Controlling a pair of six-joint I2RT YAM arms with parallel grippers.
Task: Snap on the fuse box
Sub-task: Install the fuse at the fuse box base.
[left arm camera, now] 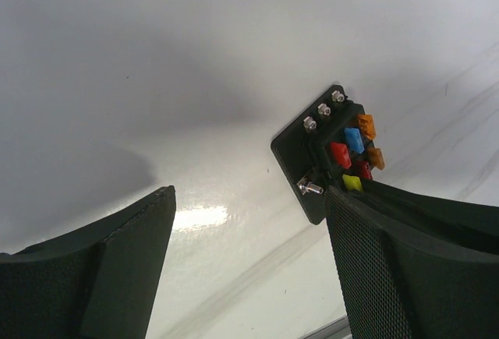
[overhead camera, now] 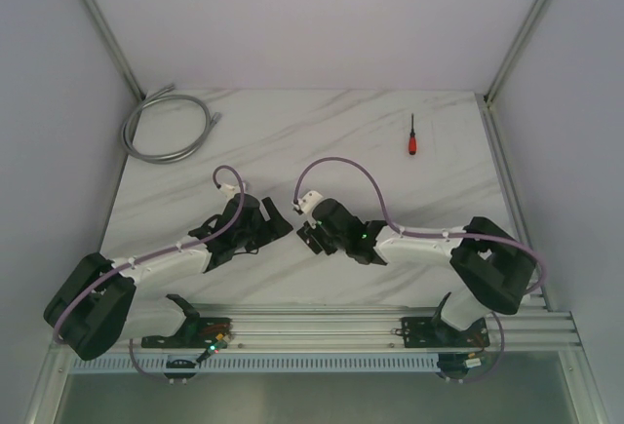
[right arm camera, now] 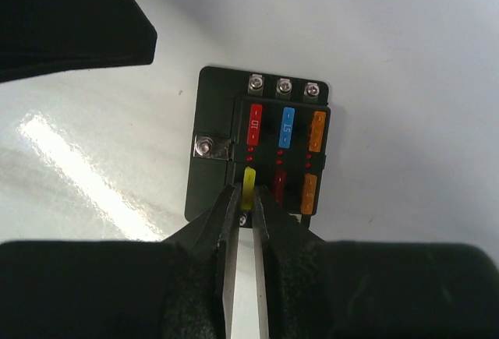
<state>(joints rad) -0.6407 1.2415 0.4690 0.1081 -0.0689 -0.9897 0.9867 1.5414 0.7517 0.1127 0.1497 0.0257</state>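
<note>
Right gripper (right arm camera: 248, 195), narrow about yellow fuse (right arm camera: 249, 177) in fuse box (right arm camera: 210, 113), frame centre; contact unclear. Left gripper (left arm camera: 249, 199) wide, finger (left arm camera: 405, 277) hiding fuse box corner.

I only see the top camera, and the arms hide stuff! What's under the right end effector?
Observer: The fuse box, lying flat, with coloured fuses plugged in.
Operator: What's that end effector doing?
Observer: The right end effector has its fingertips either side of the yellow fuse; I can't tell if they squeeze it.
Operator: And the left one?
Observer: The left end effector is wide open and empty, close to the box.
</note>
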